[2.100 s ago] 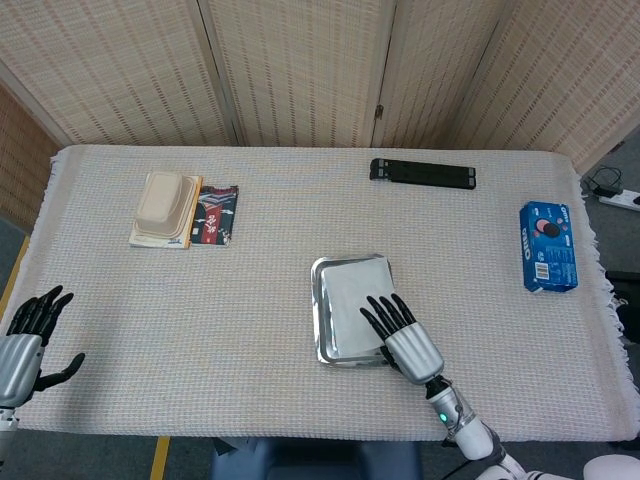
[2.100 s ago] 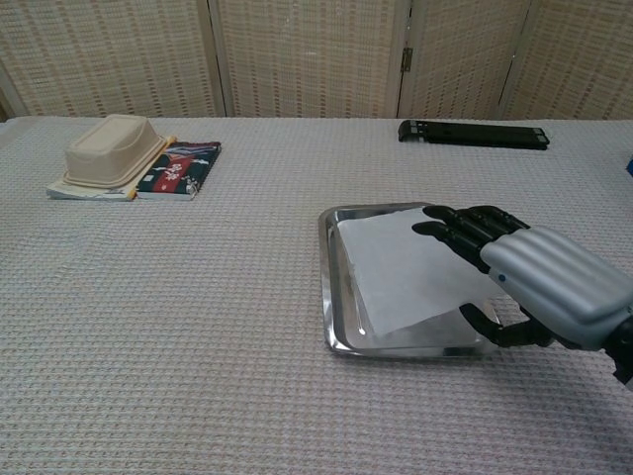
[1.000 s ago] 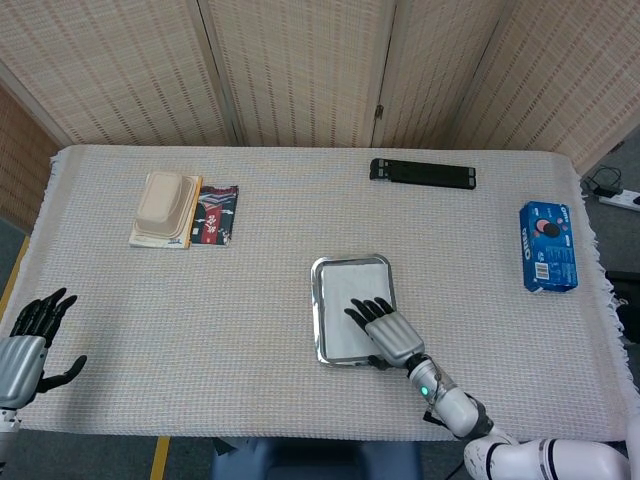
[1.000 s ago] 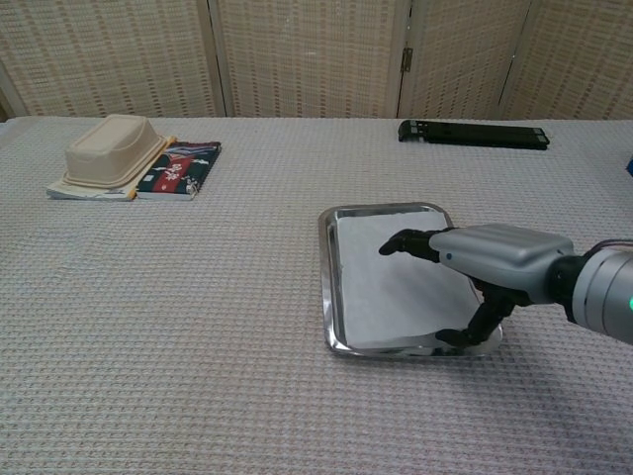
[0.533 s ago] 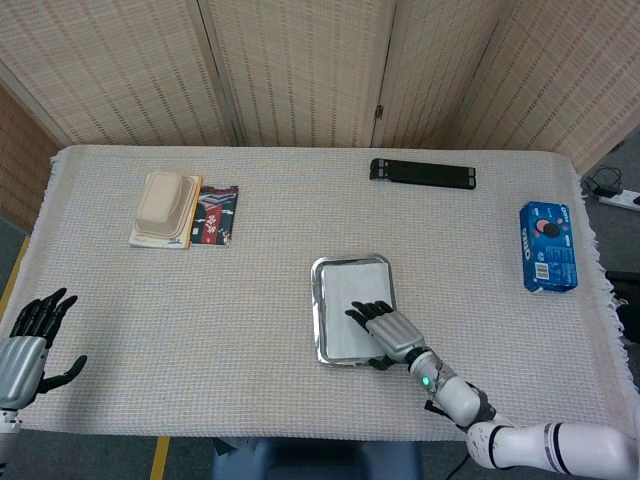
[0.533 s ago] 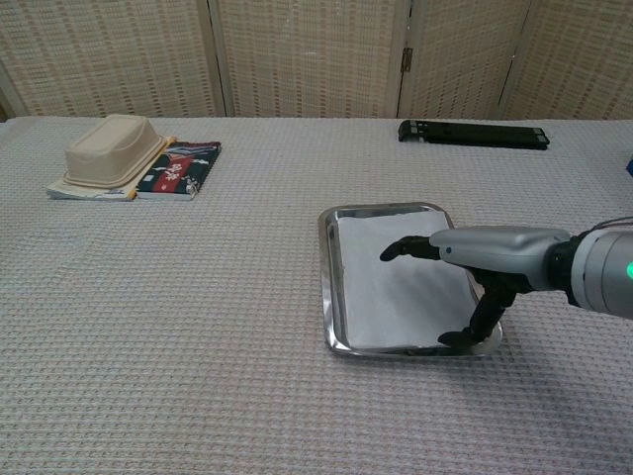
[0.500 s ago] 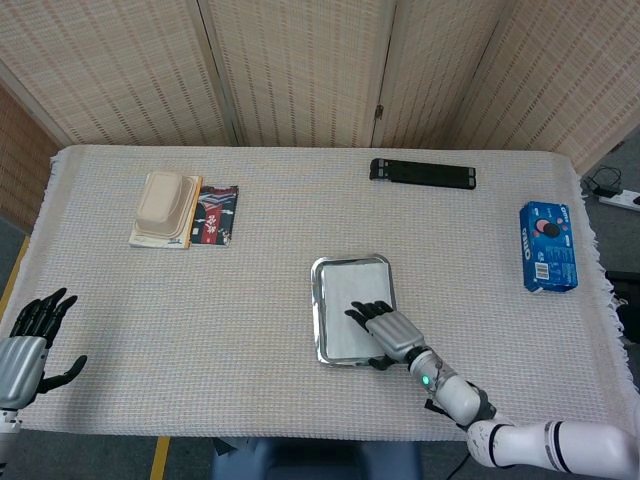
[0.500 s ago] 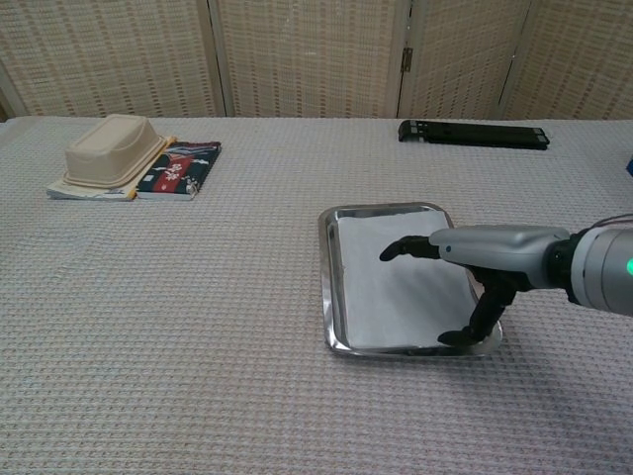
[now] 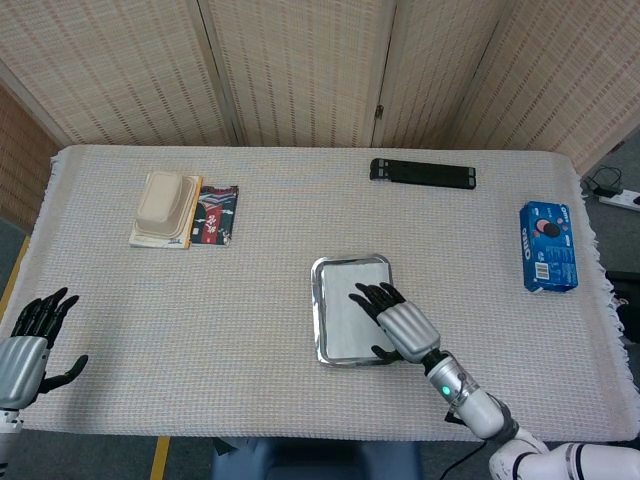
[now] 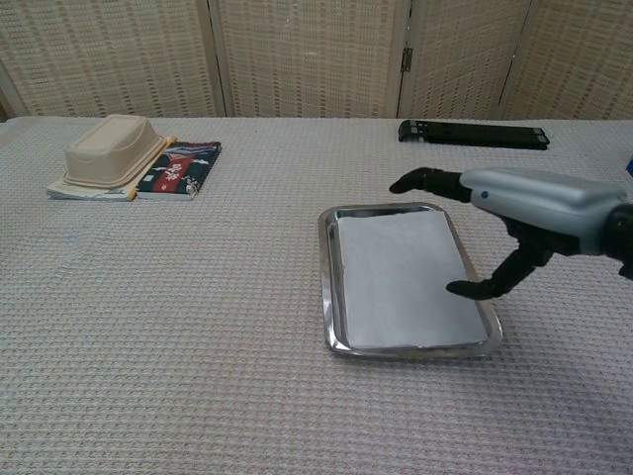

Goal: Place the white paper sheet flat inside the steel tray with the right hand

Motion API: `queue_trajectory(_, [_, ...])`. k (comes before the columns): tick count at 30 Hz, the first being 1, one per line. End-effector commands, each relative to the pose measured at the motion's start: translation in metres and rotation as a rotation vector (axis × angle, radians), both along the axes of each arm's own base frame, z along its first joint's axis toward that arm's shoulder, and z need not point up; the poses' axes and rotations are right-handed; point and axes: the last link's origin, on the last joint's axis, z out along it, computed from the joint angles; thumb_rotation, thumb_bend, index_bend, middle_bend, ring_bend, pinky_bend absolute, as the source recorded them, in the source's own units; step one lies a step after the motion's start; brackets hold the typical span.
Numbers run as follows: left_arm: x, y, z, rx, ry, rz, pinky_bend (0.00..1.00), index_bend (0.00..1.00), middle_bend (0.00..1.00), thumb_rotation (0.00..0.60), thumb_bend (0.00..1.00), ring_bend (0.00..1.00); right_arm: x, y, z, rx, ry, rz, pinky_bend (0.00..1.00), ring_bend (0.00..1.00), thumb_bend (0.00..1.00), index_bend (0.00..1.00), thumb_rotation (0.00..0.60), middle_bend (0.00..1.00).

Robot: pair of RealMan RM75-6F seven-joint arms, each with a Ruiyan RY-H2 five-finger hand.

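My left hand [image 9: 28, 350] hovers open at the near table edge. The white paper sheet [image 10: 404, 280] lies flat inside the steel tray [image 10: 333, 283]; my right hand [image 10: 524, 213] hovers above it, fingers spread, holding nothing. Beyond sits a black bar [image 10: 473, 134].

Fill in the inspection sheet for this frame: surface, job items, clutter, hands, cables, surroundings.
Surface: table under a pale woven cloth.
Job items: white paper sheet lies flat inside the steel tray.
Clutter: beige container on a book at far left; black bar at the far edge; blue cookie box at right.
Hands: right hand above the tray's right side, fingers spread, holding nothing; left hand open at the near left edge.
Cables: power strip and cord on the floor, right.
Surroundings: woven folding screens behind.
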Motion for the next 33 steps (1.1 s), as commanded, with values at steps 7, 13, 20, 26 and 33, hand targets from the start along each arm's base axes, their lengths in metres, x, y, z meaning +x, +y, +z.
queue_trajectory(7, [-0.001,0.002,-0.004,0.003,0.022,0.002,0.00,0.00,0.00,0.600,0.36,0.00,-0.078,0.030,0.038,-0.240,-0.020,0.052,0.00,0.00,0.35,0.00,0.600,0.00])
queue_trajectory(13, [-0.002,0.003,-0.005,0.003,0.027,0.006,0.00,0.00,0.00,0.600,0.36,0.00,-0.061,-0.011,0.041,-0.078,0.190,0.016,0.04,0.10,0.35,0.00,0.600,0.18])
queue_trajectory(20, [-0.004,0.004,-0.005,0.003,0.026,0.012,0.00,0.00,0.00,0.600,0.36,0.00,-0.038,-0.036,0.029,0.088,0.300,-0.079,0.99,0.99,0.67,0.00,0.600,0.99])
queue_trajectory(26, [-0.005,0.005,-0.003,0.005,0.018,0.017,0.00,0.00,0.00,0.600,0.36,0.00,-0.018,-0.052,0.018,0.164,0.286,-0.140,1.00,1.00,0.84,0.00,0.600,1.00])
queue_trajectory(33, [-0.006,0.006,-0.003,0.003,0.013,0.020,0.00,0.00,0.00,0.600,0.36,0.00,-0.014,-0.061,0.011,0.228,0.320,-0.201,1.00,1.00,0.93,0.00,0.600,1.00])
